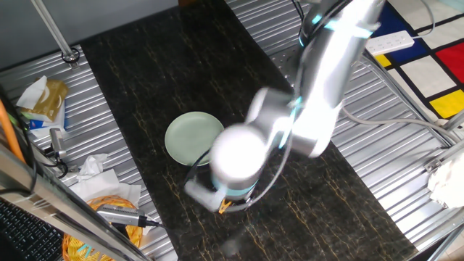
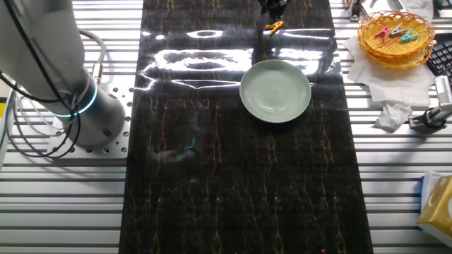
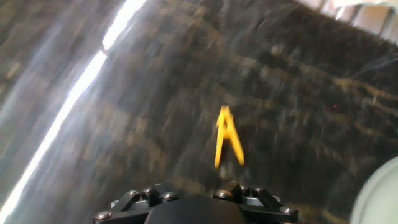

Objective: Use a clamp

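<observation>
One fixed view: a silver arm, motion-blurred, reaches over a dark marbled mat laid on a ribbed metal table. The arm's rounded wrist hides the gripper; whether its fingers are apart or together cannot be told. A sliver of the orange clamp shows just under the wrist, on the mat. A pale green plate lies on the mat, just beside the wrist. Crumpled tissue and a packet lie on the table beside the mat; a white power strip lies at the far edge.

The other fixed view: the arm's base stands on the table beside the mat. The plate sits on the mat's far half. The clamp lies on the mat beyond the plate, apart from it. The dark gripper hangs just above the clamp at the frame's top edge, mostly cut off. A wicker basket holding coloured clips stands on white paper beside the mat.

Hand view: blurred. The clamp lies flat on the mat, its two prongs splaying toward the camera, ahead of the gripper's body. No fingertips show, so the finger state cannot be told. The plate's rim shows at the lower right corner.
</observation>
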{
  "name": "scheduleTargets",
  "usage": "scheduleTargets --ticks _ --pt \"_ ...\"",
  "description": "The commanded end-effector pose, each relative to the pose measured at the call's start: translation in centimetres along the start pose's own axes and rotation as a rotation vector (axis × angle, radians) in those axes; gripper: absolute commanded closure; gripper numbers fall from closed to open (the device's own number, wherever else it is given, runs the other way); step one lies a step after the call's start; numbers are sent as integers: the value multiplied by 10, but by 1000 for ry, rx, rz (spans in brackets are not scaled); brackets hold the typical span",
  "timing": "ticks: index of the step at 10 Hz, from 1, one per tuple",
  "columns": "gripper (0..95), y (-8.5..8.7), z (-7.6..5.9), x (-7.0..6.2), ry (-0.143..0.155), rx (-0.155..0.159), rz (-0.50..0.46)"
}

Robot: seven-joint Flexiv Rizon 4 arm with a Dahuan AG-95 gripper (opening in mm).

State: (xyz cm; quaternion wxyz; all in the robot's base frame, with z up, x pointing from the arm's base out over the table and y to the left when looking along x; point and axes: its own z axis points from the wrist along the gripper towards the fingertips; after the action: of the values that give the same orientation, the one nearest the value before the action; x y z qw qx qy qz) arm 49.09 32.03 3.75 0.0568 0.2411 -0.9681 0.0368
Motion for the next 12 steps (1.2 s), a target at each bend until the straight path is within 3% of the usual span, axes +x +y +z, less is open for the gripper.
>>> scheduleTargets --ticks 1,2,3,9,10,12 --pt "570 -1 10 0 34 33 -7" --pt "380 -1 7 0 62 50 -37" --pt "380 -1 7 0 85 78 -53" --pt "380 -3 10 1 130 79 -55" --pt "570 -4 10 2 140 73 -51" --pt "570 -9 9 4 141 60 -53"
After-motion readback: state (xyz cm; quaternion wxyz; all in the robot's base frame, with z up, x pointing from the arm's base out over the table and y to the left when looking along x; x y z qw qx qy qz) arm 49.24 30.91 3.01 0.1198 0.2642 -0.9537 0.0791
